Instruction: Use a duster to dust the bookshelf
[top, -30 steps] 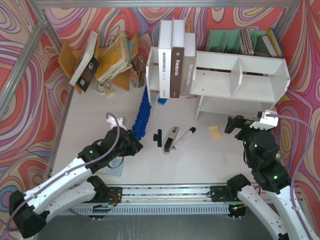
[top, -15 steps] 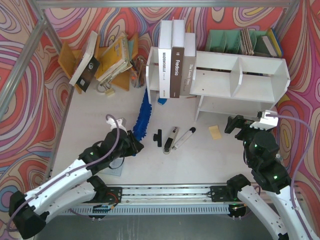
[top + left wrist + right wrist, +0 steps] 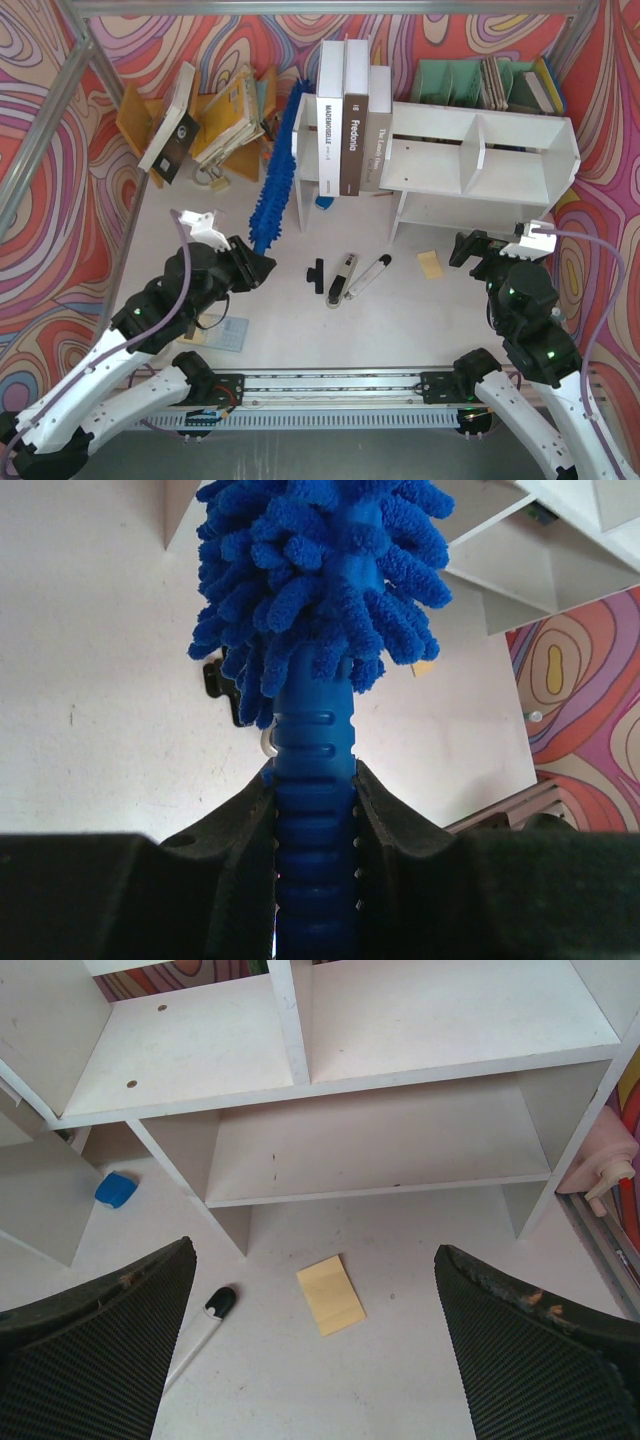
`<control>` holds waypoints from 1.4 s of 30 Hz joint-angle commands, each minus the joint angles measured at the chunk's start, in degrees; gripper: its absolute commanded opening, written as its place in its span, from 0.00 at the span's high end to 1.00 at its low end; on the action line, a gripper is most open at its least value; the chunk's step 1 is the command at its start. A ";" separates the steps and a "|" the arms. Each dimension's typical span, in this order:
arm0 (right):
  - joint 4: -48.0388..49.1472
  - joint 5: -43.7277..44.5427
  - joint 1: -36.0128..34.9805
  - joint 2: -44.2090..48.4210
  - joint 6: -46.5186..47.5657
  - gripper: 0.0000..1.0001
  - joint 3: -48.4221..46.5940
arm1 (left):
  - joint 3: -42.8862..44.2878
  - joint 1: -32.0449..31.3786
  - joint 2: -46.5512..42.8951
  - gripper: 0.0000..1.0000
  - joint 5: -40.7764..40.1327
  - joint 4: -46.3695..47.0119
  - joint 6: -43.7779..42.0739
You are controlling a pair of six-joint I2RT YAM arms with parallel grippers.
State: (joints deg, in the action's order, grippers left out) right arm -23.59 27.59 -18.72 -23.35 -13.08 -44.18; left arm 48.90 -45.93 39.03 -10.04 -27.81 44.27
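The duster [image 3: 274, 178], long, fluffy and bright blue, slants from my left gripper [image 3: 254, 266] up past the left end of the white bookshelf [image 3: 500, 150], its tip near the back wall. In the left wrist view the black fingers [image 3: 235, 820] press both sides of the ribbed blue handle [image 3: 313, 770], so that gripper is shut on it, with the fluffy head [image 3: 320, 590] above. My right gripper [image 3: 470, 250] hangs open in front of the bookshelf's lower shelf [image 3: 400, 1150], nothing between its pads [image 3: 110, 1340].
Three upright books [image 3: 350, 115] stand at the bookshelf's left end. A green rack [image 3: 470, 80] sits behind it, leaning books [image 3: 215, 115] at back left. Black-and-silver tools [image 3: 345, 275], a white marker [image 3: 200, 1325] and a yellow note [image 3: 331, 1294] lie on the table.
My left arm has risen, lifting the duster off the table; its head now reaches higher, beside the upright books. The right arm has not moved.
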 commanded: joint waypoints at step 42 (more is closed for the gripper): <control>0.87 0.79 0.18 0.41 0.50 0.09 -0.12 | 22.81 -0.12 6.17 1.00 2.52 -12.36 -10.61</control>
State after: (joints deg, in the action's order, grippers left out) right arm -23.59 27.59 -18.72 -23.33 -13.08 -44.18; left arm 73.45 -45.98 46.50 -6.66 -43.92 33.65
